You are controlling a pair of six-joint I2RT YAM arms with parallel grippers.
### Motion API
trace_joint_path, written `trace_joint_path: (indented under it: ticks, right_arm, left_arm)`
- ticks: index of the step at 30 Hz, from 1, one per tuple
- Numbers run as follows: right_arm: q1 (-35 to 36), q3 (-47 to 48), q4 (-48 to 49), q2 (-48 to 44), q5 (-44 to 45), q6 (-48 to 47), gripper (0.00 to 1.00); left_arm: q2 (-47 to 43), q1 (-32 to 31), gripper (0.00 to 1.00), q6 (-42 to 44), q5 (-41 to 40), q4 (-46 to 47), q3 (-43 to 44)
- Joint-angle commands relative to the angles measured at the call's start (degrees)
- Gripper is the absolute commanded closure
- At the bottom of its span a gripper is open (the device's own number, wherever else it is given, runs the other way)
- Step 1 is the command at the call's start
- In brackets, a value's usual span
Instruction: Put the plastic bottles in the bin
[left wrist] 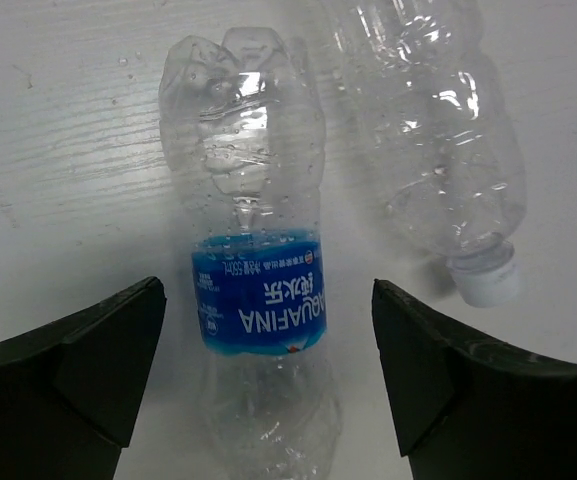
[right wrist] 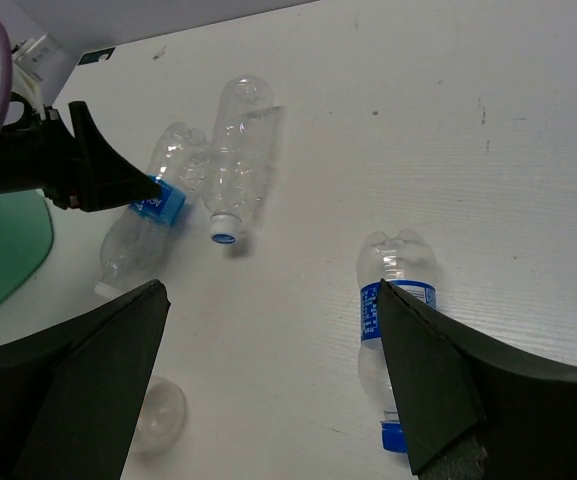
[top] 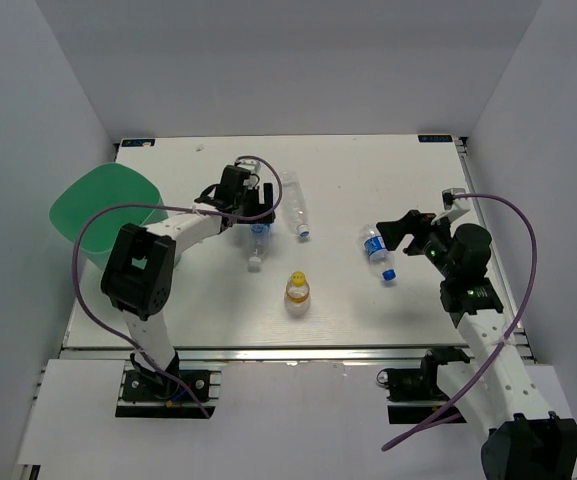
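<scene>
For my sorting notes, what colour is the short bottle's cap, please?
Yellow; the short bottle's cap shows best in the top external view.

White links [top: 190, 230], black joints [top: 138, 270], purple cables [top: 534, 245], black gripper fingers [left wrist: 108, 350]

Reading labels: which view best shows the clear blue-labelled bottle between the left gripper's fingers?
Left wrist: the clear blue-labelled plastic bottle fills the frame, label readable. Top external shows it small under the left gripper; right wrist, distant.

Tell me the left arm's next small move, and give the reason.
Probably close the left pincer on the blue-labelled bottle: its open fingers flank that bottle on both sides without touching it, and the bottle lies flat on the table.
</scene>
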Motion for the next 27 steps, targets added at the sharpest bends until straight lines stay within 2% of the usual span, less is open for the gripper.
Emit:
trace_joint_path:
  ticks: [1, 6, 8, 9, 13, 18, 19, 23, 25, 27]
  right_arm:
    - [-0.2, 1.4, 1.2, -0.4, -0.5, -1.1, 0.11]
    - [-0.2, 0.8, 1.5, -1.2, 0.4, -1.6, 0.11]
    - [-0.2, 0.9, 1.1, -1.4, 1.1, -1.7, 0.11]
    - [-0.2, 0.9, 1.0, -1.3, 1.1, -1.7, 0.11]
    - [-0.2, 0.9, 1.1, -1.1, 0.4, -1.9, 0.11]
    - [-0.2, 0.8, 1.5, -0.7, -0.8, -2.0, 0.11]
    - [-0.2, 0.7, 1.8, -0.7, -1.7, -2.1, 0.10]
    - [-0.2, 0.7, 2.1, -0.6, -2.9, -2.3, 0.11]
    - [-0.2, 0.7, 1.7, -0.8, -2.5, -2.3, 0.11]
    - [-0.2, 0.6, 1.8, -1.0, -2.4, -2.2, 0.11]
  left_arm:
    - [1.9, -0.2, 0.09, 2.0, -0.2, -2.9, 4.7]
    - [5.0, -0.2, 0.34, 1.7, 0.4, -2.8, 5.7]
    - [5.2, -0.2, 0.42, 1.5, -2.5, -4.1, 6.3]
    - [5.0, 0.0, 0.53, 1.4, -3.5, -4.7, 6.5]
    - [1.0, 0.7, 0.72, 1.3, -6.5, -6.0, 6.1]
    - [-10.0, 0.9, 0.75, 2.0, -12.9, -8.8, 7.6]
    - [-11.7, 0.9, 0.79, 2.2, -14.2, -9.0, 8.1]
    - [-19.4, 0.9, 0.86, 2.0, -23.1, -12.0, 12.3]
    - [-24.9, 1.4, 0.86, 3.4, -31.8, -10.3, 11.7]
    - [-27.8, 3.8, 0.86, 3.5, -33.7, -9.1, 11.7]
